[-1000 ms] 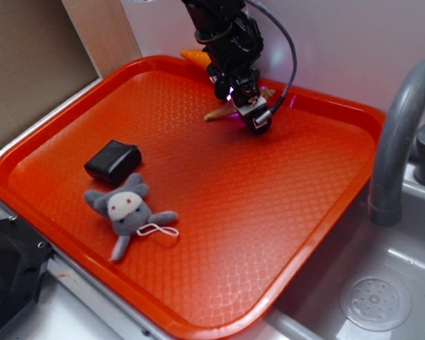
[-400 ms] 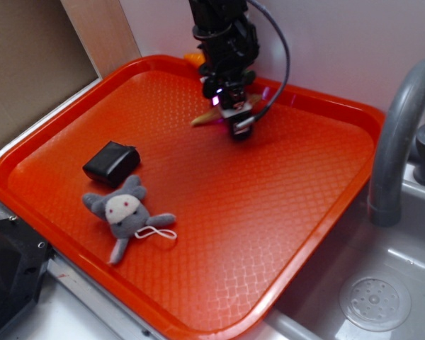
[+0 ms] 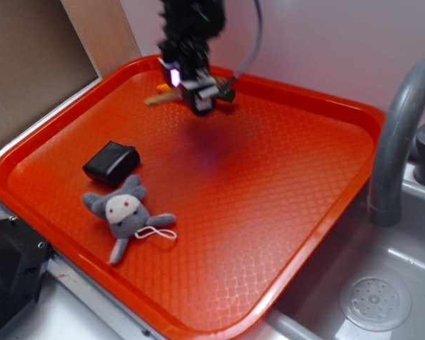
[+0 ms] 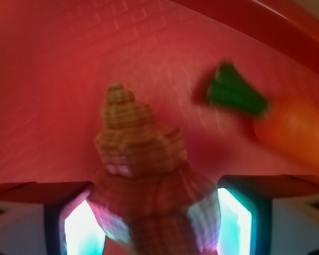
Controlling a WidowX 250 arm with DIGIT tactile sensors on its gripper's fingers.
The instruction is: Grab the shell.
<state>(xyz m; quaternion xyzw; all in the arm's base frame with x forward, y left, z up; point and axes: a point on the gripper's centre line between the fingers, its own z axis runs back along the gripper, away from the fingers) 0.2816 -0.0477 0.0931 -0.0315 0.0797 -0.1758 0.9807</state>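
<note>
The tan spiral shell [image 3: 154, 100] is clamped crosswise in my gripper [image 3: 199, 99], with its long point sticking out to the left. It hangs above the far left part of the orange tray [image 3: 269, 212]. In the wrist view the shell's knobbly wide end [image 4: 141, 154] fills the gap between my two fingers [image 4: 80, 223], which press on its sides. My gripper [image 4: 157, 223] is shut on it. The orange carrot [image 4: 295, 130] with its green top lies on the tray behind my gripper, close to the far rim.
A black box [image 3: 112, 161] and a grey plush toy [image 3: 127, 212] lie on the tray's left half. A grey faucet [image 3: 397, 134] and a metal sink [image 3: 372, 301] are to the right. A wall runs behind the tray.
My gripper has moved left and toward the tray's far left corner with the shell held in it. The shell has come off the tray surface. The carrot has moved from the far rim down onto the tray; the other objects have not moved.
</note>
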